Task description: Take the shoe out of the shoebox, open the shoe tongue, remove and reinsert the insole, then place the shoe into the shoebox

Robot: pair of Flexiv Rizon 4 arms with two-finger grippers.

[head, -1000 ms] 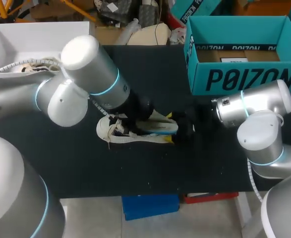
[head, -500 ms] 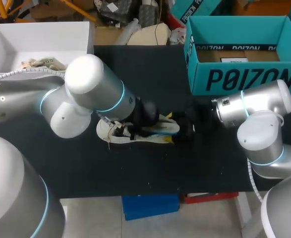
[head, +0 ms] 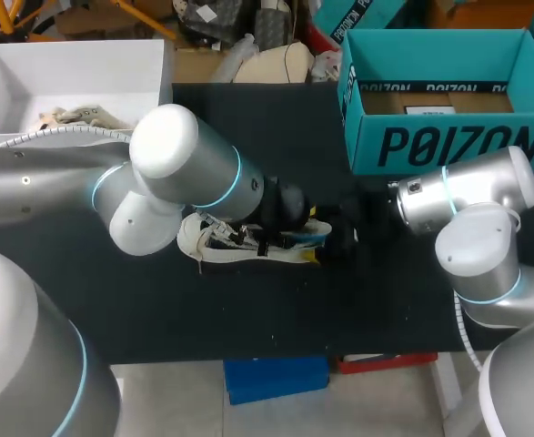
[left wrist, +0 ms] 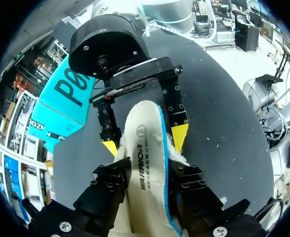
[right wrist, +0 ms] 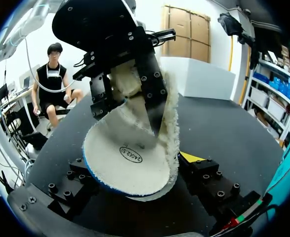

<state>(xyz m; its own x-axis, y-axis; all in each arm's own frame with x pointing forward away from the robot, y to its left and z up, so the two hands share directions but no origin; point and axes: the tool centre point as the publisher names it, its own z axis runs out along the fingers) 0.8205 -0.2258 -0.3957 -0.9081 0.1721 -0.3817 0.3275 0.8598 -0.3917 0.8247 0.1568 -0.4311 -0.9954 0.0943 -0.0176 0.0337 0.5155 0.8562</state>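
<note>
A white shoe (head: 214, 244) stands upright mid-table, heel toward my right arm. Its fleecy white insole (head: 305, 238), blue-edged, sticks out at the heel. In the left wrist view the insole (left wrist: 145, 158) runs between the black fingers of my left gripper (left wrist: 147, 186), which touch both its edges. My right gripper (left wrist: 145, 142) faces it, yellow tips flanking the shoe's heel. In the right wrist view the insole's round heel end (right wrist: 127, 158) sits between my right gripper (right wrist: 130, 173) fingers, with the left gripper (right wrist: 127, 106) clamped just ahead. The left gripper (head: 289, 217) hides the shoe's middle.
The teal shoebox (head: 448, 146) stands open at the back right of the black table (head: 157, 319). A white bin (head: 30, 64) with pale cloth-like things (head: 80, 116) stands at the back left. My right gripper (head: 328, 235) rests by the shoe's heel.
My left arm has slid to the right along the shoe toward its heel, and its fingers have drawn closer together on the insole. The right arm has kept still.
</note>
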